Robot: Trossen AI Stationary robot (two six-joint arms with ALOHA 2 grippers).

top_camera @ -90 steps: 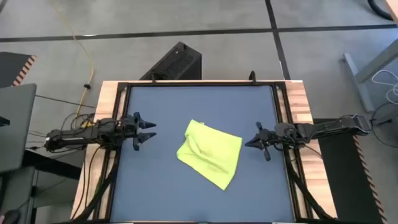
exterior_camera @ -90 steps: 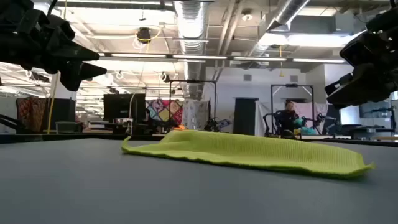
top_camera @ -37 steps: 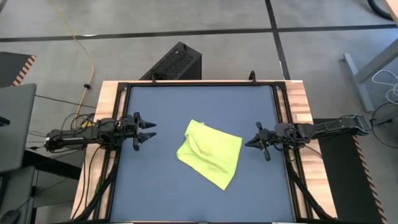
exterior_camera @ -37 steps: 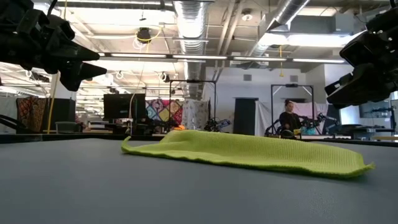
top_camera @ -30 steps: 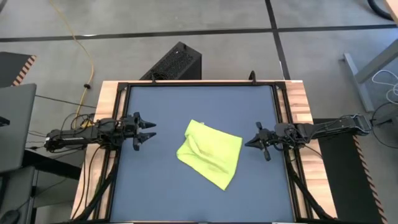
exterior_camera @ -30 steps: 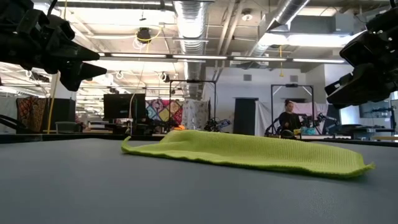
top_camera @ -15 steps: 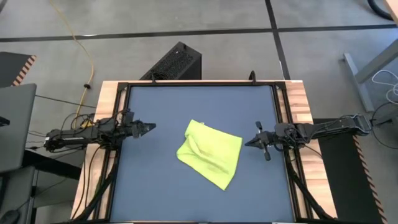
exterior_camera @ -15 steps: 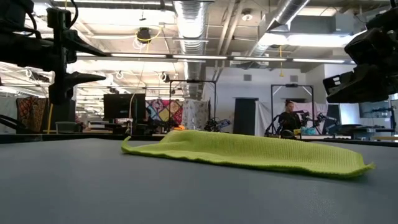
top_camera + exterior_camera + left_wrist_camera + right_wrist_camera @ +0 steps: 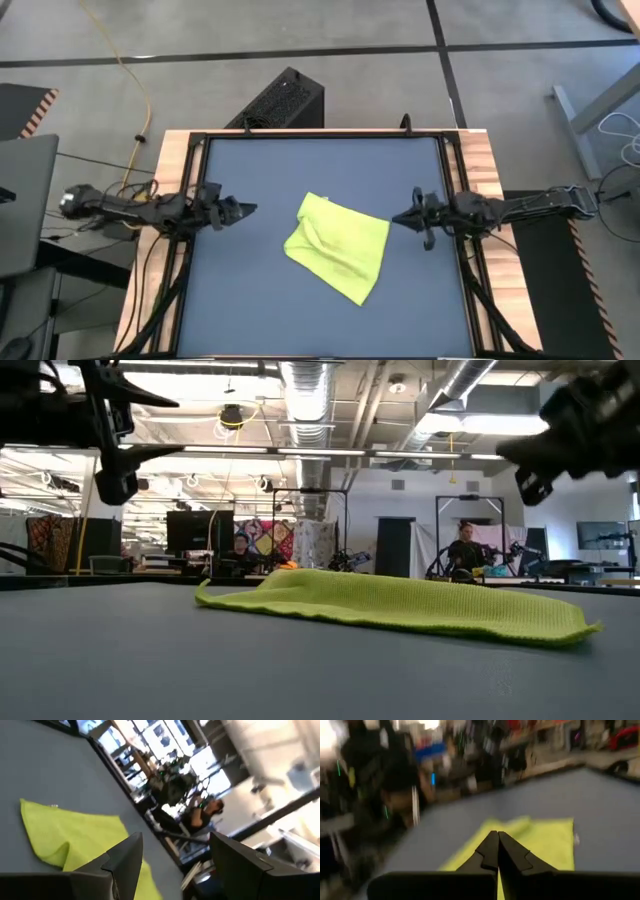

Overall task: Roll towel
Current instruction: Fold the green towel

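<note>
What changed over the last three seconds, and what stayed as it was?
Both arms began closing in on the towel: the left claw edged inward from the left, open; the right claw edged inward from the right, shut. Both wrists also turned. Nothing was grasped or released. The towel lay rumpled and unmoved on the table.

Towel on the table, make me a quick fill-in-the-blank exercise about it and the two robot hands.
1. The towel lies on the table, and its colour is lime ____.
2. The left hand has its fingers ____.
3. The right hand has its fingers ____.
4. The number of hands touching the towel is ____.

Missing words: yellow-green; open; shut; zero
</note>
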